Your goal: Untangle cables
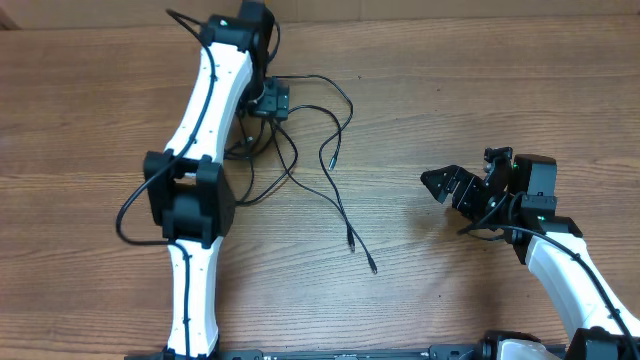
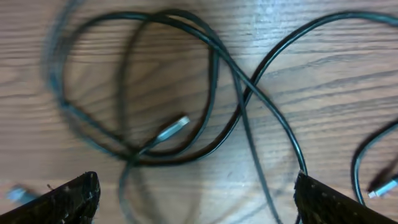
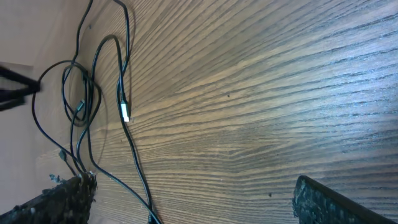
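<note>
Thin black cables (image 1: 322, 150) lie tangled on the wooden table, with loops near the far middle and two loose ends trailing toward the front. The left wrist view shows the crossing loops (image 2: 214, 74) and a silver plug (image 2: 173, 129) among them. My left gripper (image 1: 268, 100) hangs over the tangle, open, fingers wide apart (image 2: 196, 202) with nothing between them. My right gripper (image 1: 447, 185) is open and empty, right of the cables; its view (image 3: 193, 199) shows the cables (image 3: 124, 118) at the left with a bright plug tip.
The left arm's white links (image 1: 205, 130) stretch from the front edge over the table's left part. The wooden table (image 1: 420, 90) has bare surface between the cables and the right gripper.
</note>
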Available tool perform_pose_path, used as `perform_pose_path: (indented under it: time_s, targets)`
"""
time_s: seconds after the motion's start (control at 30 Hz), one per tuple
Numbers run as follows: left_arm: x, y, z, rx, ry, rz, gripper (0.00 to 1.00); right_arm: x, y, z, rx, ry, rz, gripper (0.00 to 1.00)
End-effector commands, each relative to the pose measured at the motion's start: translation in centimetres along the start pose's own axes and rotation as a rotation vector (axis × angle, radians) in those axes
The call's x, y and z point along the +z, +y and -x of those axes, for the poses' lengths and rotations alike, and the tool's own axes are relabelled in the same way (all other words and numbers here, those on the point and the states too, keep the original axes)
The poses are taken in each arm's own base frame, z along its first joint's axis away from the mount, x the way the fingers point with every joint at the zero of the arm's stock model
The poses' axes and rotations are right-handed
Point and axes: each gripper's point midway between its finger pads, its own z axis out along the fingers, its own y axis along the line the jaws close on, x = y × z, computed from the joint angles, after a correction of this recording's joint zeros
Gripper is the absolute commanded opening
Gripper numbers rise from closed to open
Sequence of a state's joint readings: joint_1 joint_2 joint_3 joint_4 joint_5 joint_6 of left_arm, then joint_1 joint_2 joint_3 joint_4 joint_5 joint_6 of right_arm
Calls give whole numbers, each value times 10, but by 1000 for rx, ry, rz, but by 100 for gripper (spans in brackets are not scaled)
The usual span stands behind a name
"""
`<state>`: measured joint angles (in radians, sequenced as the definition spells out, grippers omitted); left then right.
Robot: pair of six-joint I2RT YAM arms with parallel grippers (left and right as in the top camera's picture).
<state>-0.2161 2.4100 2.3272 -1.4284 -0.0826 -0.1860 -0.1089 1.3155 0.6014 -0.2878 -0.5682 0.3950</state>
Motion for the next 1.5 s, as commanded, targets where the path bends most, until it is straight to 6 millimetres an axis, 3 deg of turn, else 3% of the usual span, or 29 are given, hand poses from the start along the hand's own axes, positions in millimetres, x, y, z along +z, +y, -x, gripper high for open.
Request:
perform_pose_path:
  time_s: [0.0,0.03,0.07,0.13,0.27,0.37,0.5,0.63,0.73,0.77,0.87,0.93,1.03,1.2,1.33,1.37,1.47]
  targets:
    - [44,-17,-12,-15,114,-70,92,-3,4,8,-23,-27,-4,100]
    - [50,-22,-13,-8,129,-90,81,-3,3,8,-23,-29,-8,100]
    - [55,-27,-14,2,139,-117,59,-3,2,9,-23,-32,-15,100]
    - [55,-38,-12,30,131,-181,4,-3,2,9,-23,-32,-15,100]
    - [39,-46,-7,87,93,-239,4,-3,2,8,-22,-31,-15,100]
    - [5,-45,-3,131,25,-259,4,-3,2,8,-22,-31,-15,100]
    - [-81,-39,4,166,-169,-279,4,-3,2,8,-22,-31,-16,100]
    - [-212,-27,-3,178,-502,-310,4,-3,2,8,-22,-31,-16,100]
    - [-325,-11,-36,187,-802,-333,4,-3,2,8,-22,-31,-16,100]
    - [-353,-6,-49,189,-880,-337,4,-3,2,8,-22,-31,-15,100]
    - [-421,7,-91,215,-1083,-335,4,-3,1,6,-17,-24,-19,100]
    - [-451,16,-117,216,-1178,-330,4,-3,1,5,-14,-18,-18,100]
    - [-476,29,-144,196,-1259,-301,4,-5,20,-1,-78,19,84,100]
    - [-480,35,-158,201,-1275,-276,4,-32,62,14,-191,-30,191,100]
    - [-477,24,-156,242,-1255,-328,4,-91,121,39,-417,-154,245,100]
    - [-476,13,-158,310,-1247,-366,4,-114,142,44,-489,-195,263,100]
    - [-472,-20,-169,542,-1227,-475,4,-160,191,42,-675,-264,373,100]
